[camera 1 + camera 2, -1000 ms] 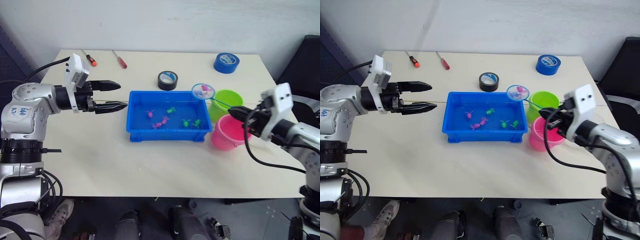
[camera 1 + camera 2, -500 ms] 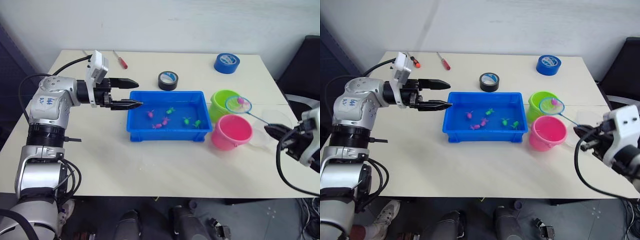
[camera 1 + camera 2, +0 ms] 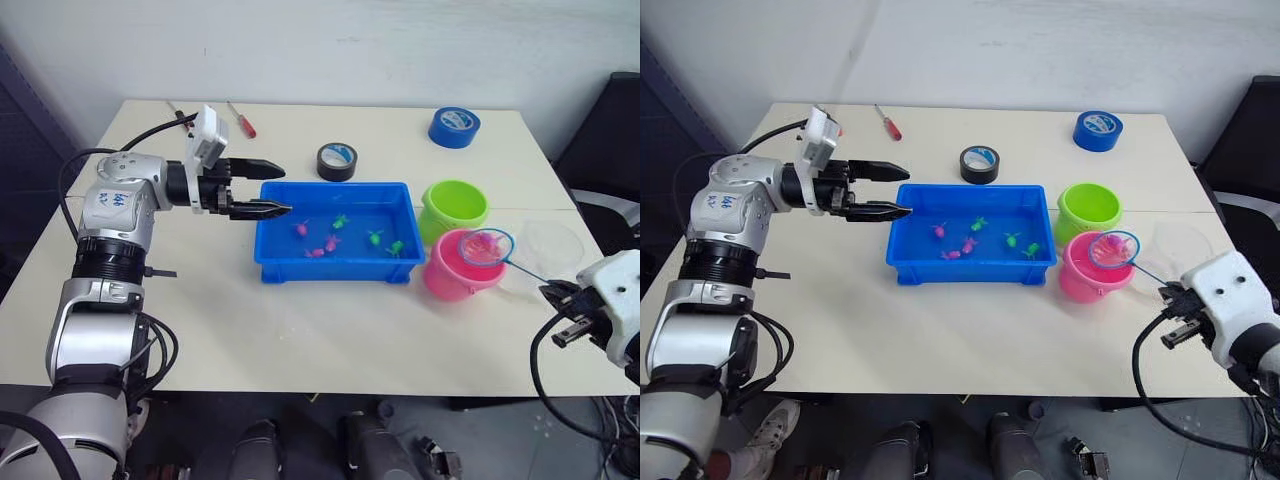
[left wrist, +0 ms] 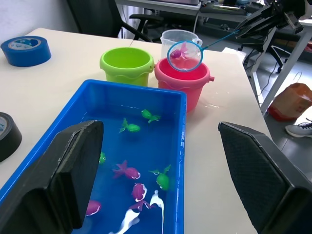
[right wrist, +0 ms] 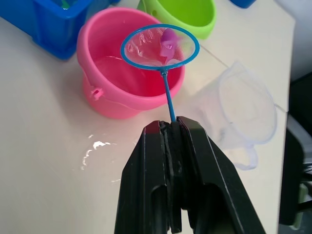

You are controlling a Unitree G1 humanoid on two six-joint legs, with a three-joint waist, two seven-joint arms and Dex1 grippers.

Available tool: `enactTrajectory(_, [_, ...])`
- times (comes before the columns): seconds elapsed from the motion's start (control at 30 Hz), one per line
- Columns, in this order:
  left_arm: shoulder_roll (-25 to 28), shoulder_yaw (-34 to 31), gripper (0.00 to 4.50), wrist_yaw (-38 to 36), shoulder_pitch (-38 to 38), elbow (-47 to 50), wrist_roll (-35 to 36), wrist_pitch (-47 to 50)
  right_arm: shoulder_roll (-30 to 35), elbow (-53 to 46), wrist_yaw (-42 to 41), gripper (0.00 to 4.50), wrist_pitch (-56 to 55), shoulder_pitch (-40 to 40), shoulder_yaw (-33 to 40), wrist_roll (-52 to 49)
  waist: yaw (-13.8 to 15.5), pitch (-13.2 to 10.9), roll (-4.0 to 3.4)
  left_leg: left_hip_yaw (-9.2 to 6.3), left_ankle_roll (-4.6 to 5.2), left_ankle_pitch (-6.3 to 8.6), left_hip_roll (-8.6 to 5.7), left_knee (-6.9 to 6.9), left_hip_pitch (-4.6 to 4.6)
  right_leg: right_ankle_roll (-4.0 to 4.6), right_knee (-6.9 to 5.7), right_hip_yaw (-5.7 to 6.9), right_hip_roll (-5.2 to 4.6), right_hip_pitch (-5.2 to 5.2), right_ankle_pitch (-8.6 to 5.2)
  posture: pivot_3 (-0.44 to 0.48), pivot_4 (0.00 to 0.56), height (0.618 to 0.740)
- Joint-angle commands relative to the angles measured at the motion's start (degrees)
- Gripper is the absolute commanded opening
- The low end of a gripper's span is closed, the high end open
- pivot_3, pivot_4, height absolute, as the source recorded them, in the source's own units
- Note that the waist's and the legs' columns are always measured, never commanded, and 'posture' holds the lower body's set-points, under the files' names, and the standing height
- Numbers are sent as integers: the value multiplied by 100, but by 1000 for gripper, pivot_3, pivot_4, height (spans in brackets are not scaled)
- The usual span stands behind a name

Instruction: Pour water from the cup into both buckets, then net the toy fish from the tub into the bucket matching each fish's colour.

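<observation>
Black fingers of the right gripper (image 5: 171, 127) clamp the net (image 5: 160, 47) handle; its hoop, holding a pink fish (image 5: 168, 38), hangs over the pink bucket (image 5: 114, 80). Left gripper (image 3: 276, 190) spread wide at the tub (image 3: 335, 262) edge, far from the bucket.

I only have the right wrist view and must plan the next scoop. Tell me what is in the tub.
Observer: The tub holds both colours in the water: green fish and pink fish.
Operator: Report the left gripper.
Observer: The left gripper is open and holds nothing, its fingertips at the tub's left end.
Operator: Name anything behind the tub.
Observer: A black tape roll lies just behind it, and a blue tape roll farther back to the right.
</observation>
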State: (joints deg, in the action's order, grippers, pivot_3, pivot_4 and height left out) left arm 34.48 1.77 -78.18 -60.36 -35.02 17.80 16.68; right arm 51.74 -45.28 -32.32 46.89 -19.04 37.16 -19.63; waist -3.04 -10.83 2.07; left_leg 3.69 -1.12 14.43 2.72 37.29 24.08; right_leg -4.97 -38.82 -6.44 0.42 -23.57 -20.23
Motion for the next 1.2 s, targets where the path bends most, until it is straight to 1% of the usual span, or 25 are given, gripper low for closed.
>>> enactTrajectory(0.03, [5,-32,4122,-75,-182,-41,-36,-109,188,-118,-91,0,-614,-277,-84,660,-2,0,0,0,0,0,1,1,0,0,0,0,0,0,0,0,150,734])
enactTrajectory(0.17, [-8,-38,4122,-104,-187,-78,-60,-134,475,12,-91,0,-1299,-455,-345,1478,-6,0,0,1,0,0,0,1,-1,0,-2,0,1,0,0,0,150,734])
enactTrajectory(0.27, [-8,-47,4122,-112,-180,-63,-63,-126,468,86,-161,0,-1489,-449,-400,1690,-1,0,0,1,0,0,0,3,-2,0,-3,2,2,1,0,0,150,734])
enactTrajectory(0.4, [-4,-60,4122,-99,-139,-7,-54,-94,795,383,-150,0,-2202,-400,-533,2401,9,0,0,-2,-1,-1,0,4,-1,0,-4,2,2,1,0,0,150,734])
enactTrajectory(0.63, [7,-79,4122,-65,-79,66,-45,-65,1139,630,-216,0,-3027,-337,-748,3262,9,0,0,0,0,-1,-1,9,-2,-1,-8,2,3,2,1,0,150,734])
enactTrajectory(0.73, [7,-89,4122,-49,-59,98,-34,-46,1135,659,-252,0,-3208,-417,-733,3494,8,0,0,2,-1,-1,-1,11,-2,-1,-11,2,2,1,1,0,150,734])
enactTrajectory(0.83, [7,-93,4122,-35,-38,133,-24,-28,982,729,-296,0,-3501,-432,-695,3774,11,0,0,2,-2,-1,-1,15,-2,-1,-13,3,2,2,1,0,150,734])
enactTrajectory(1.07, [-9,-92,4122,-30,-40,134,-22,-34,881,857,-165,0,-4172,-522,-546,4648,9,0,0,2,-3,-2,-1,21,-3,-1,-19,4,1,2,1,0,150,734])
enactTrajectory(1.2, [-20,-91,4122,-33,-45,132,-21,-43,738,849,-149,0,-4306,-565,-432,4947,12,0,0,2,-3,-2,-1,23,-4,-1,-22,4,2,2,1,0,150,734])
